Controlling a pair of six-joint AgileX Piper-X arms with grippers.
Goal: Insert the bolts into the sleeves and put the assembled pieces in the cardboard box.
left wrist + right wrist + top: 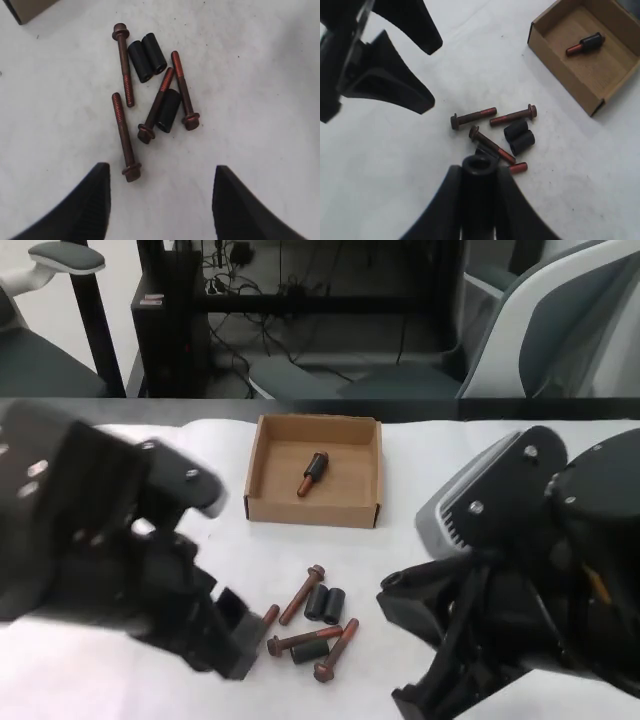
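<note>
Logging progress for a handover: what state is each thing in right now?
Cardboard box: open, one assembled piece inside.
Left gripper: open, empty.
Right gripper: shut on a sleeve.
Four bolts: loose on the table, unsleeved.
Three sleeves: loose on the table, no bolts in them.

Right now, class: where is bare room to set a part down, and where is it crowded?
Free: the bench strip between cardboard box and loose bolts and sleeves; the box floor around the assembled piece. Crowded: that pile, parts touching.
</note>
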